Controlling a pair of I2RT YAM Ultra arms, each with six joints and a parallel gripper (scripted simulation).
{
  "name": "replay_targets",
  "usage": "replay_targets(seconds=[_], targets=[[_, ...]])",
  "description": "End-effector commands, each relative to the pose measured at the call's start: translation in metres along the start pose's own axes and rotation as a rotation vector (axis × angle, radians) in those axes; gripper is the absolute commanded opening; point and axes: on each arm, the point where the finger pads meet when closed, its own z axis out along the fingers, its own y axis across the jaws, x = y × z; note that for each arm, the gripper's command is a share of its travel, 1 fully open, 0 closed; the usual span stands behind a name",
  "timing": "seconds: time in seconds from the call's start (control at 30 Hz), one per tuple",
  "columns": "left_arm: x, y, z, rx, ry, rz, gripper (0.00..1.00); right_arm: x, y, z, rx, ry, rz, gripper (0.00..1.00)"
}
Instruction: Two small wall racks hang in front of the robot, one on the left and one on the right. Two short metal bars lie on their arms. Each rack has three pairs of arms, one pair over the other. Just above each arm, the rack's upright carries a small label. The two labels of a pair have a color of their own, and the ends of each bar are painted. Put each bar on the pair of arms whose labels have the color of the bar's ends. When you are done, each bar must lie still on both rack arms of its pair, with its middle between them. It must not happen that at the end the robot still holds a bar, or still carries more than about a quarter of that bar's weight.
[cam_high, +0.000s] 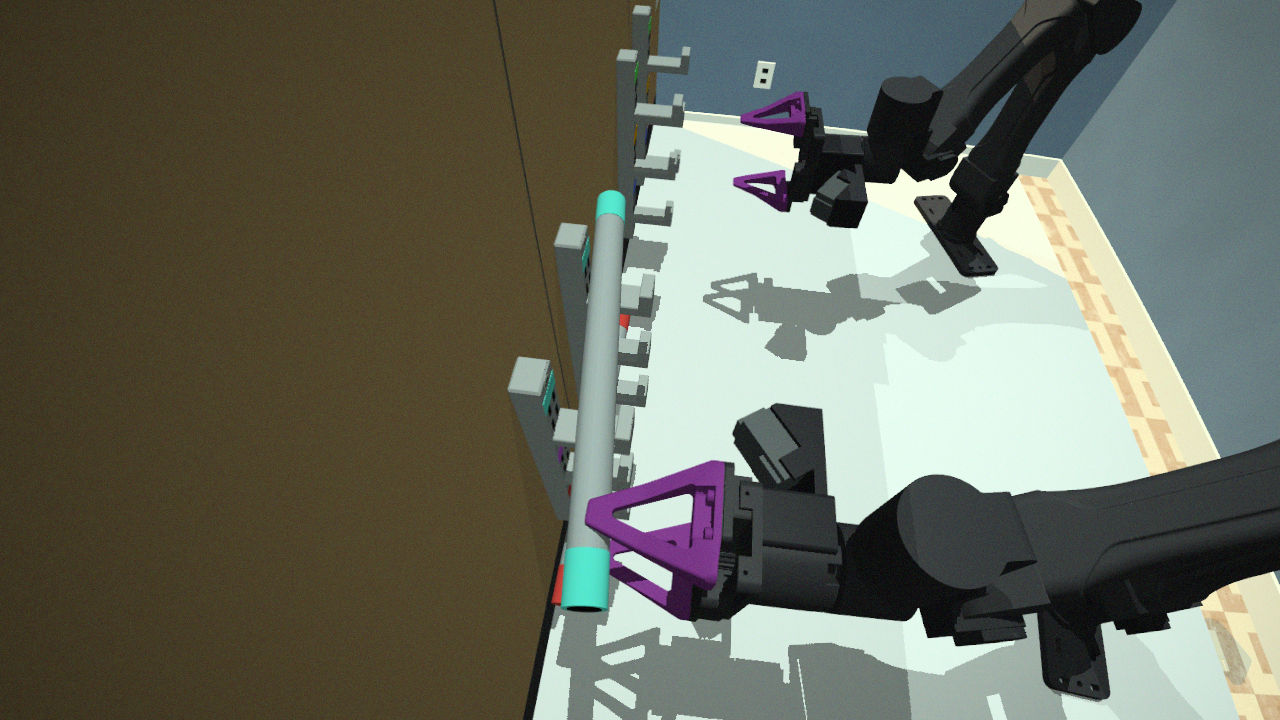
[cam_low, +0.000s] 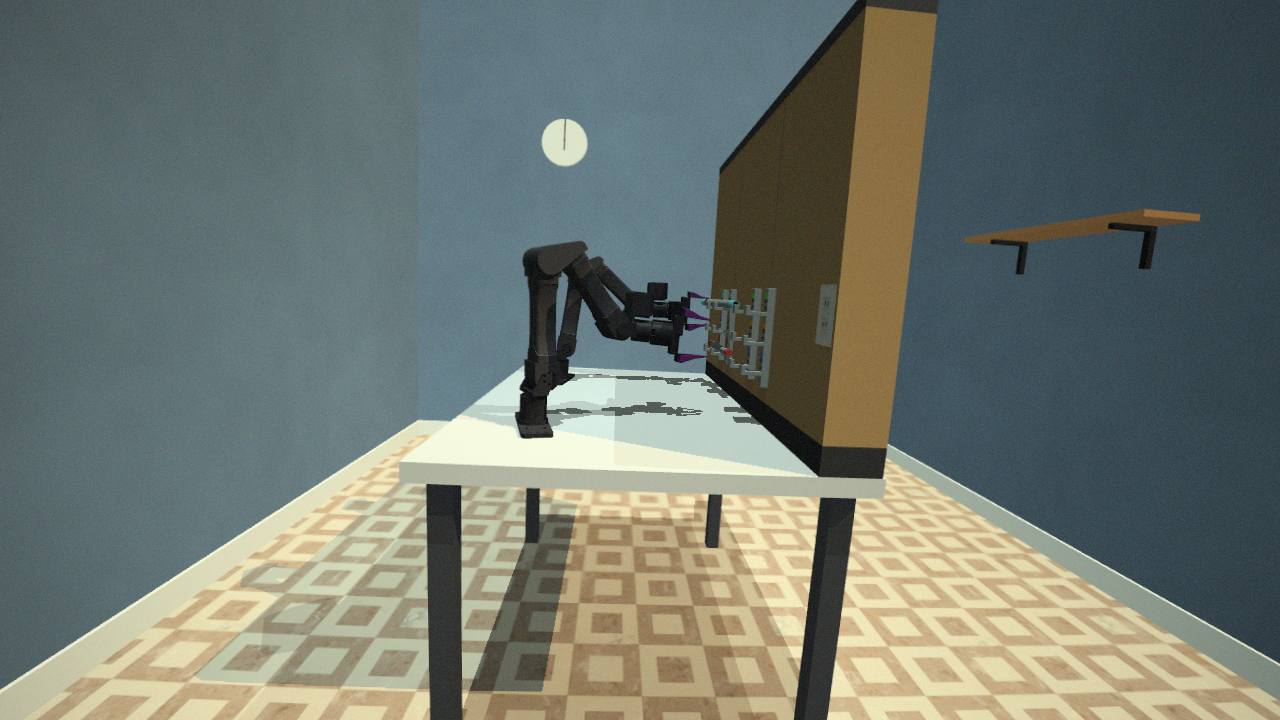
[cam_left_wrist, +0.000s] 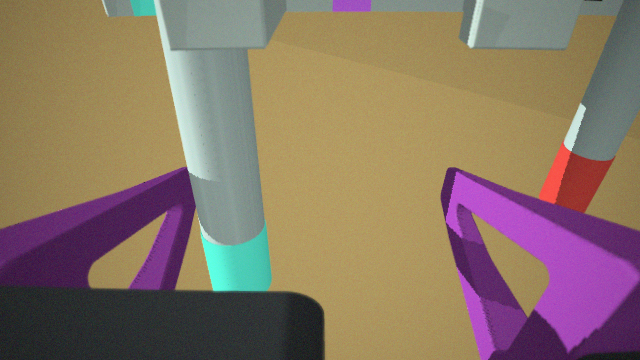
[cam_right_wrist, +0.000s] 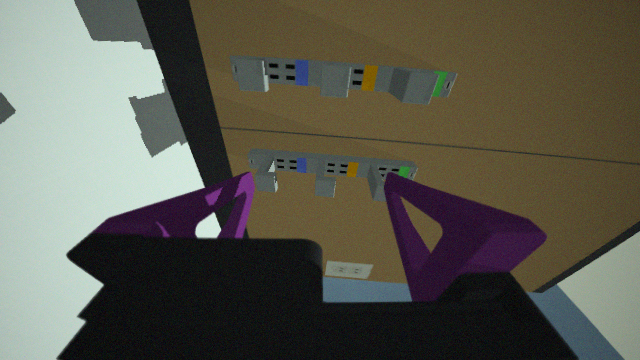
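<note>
While the left gripper (cam_high: 599, 537) (cam_low: 707, 306) (cam_left_wrist: 319, 181) and right gripper (cam_high: 738, 150) (cam_low: 706, 342) (cam_right_wrist: 319, 179) are standing spread, the teal bar (cam_high: 597, 376) (cam_low: 721, 303) (cam_left_wrist: 225, 150) is apparently resting on its teal-labelled arms (cam_high: 626, 428) (cam_left_wrist: 215, 30), the red bar (cam_high: 624, 320) (cam_low: 728, 352) (cam_left_wrist: 577, 175) possibly needing placement.
</note>
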Motion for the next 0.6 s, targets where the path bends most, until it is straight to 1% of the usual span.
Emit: replay_targets(seconds=[0.0, 0.57], targets=[[0.005, -0.002, -0.008, 0.016, 0.002, -0.015, 1.00, 0.006, -0.023, -0.003, 0.062, 0.006, 0.048, 1.00], [0.005, 0.013, -0.026, 0.018, 0.002, -0.015, 1.00, 0.006, -0.023, -0.003, 0.062, 0.006, 0.048, 1.00]])
